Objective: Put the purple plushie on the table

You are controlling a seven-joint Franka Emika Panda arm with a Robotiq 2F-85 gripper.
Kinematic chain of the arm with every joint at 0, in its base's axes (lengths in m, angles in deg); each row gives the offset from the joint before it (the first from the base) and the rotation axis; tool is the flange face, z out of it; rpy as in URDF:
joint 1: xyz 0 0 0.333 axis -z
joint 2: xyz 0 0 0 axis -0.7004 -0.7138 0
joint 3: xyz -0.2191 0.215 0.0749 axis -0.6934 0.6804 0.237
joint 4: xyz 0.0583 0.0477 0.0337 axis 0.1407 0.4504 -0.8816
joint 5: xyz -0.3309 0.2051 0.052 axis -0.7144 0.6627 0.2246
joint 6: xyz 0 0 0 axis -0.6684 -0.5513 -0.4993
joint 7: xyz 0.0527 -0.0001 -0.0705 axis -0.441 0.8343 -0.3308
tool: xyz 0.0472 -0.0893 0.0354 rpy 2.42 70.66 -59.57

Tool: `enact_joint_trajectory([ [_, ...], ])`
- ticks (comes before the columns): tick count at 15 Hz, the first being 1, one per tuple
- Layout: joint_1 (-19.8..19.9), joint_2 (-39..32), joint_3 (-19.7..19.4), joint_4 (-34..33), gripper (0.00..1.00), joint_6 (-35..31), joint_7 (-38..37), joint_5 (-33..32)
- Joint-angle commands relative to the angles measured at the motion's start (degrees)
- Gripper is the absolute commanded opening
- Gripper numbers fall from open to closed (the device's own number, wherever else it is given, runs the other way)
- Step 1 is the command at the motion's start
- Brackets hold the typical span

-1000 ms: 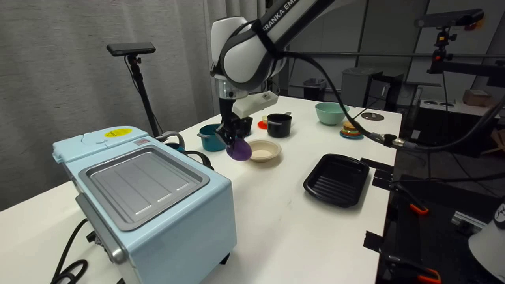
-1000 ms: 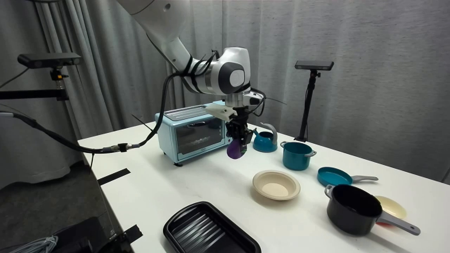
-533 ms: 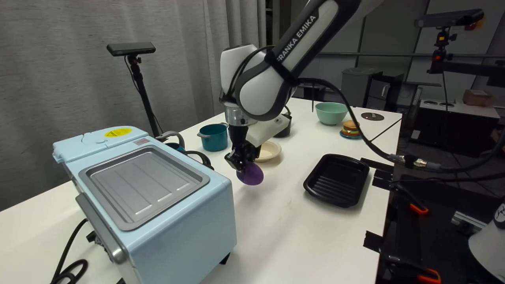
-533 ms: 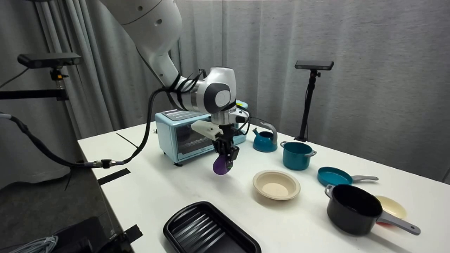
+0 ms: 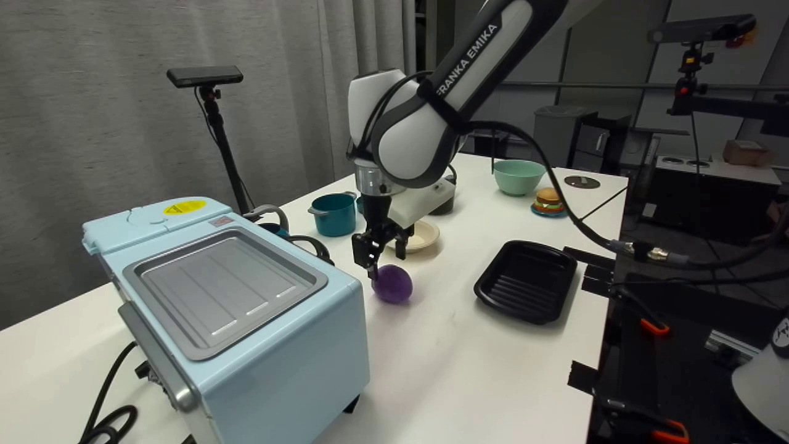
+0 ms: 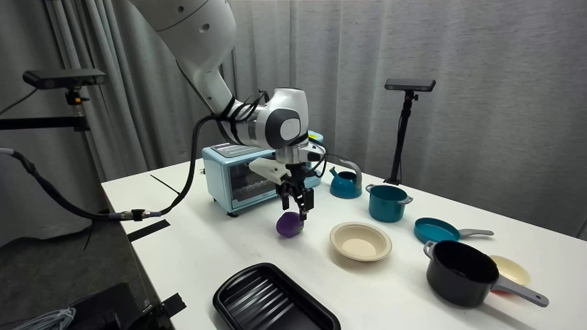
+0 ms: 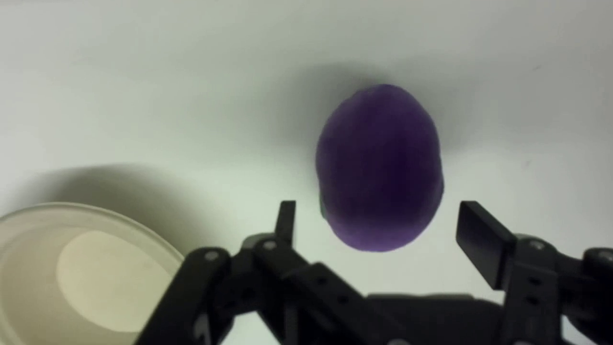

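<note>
The pincer (image 6: pixel 295 209) is found spread; the purple plushie (image 7: pixel 380 167) is judged seated on the table (image 5: pixel 468 382) just below it, gaps visible both sides. If lateral shift precedes lifting, the rounded plushie could be clipped and rolled toward the bowl (image 6: pixel 360 243) beside the pincer.

The arm (image 5: pixel 410 139) reaches down over the plushie (image 6: pixel 288 225), its end effector (image 5: pixel 387 264) pointing downward, both fingers (image 7: pixel 481 239) spread wide apart.

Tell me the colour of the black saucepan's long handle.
Grey; the long handle shows best in an exterior view.
</note>
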Motion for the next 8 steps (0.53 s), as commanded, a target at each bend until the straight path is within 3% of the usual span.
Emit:
enact_joint_trajectory([
  [1,1.54,2.97,-0.3,0.49,1.0,0.01,2.79,1.89],
  [8,4.18,6.39,-1.19,0.68,1.0,0.08,3.51,3.19],
])
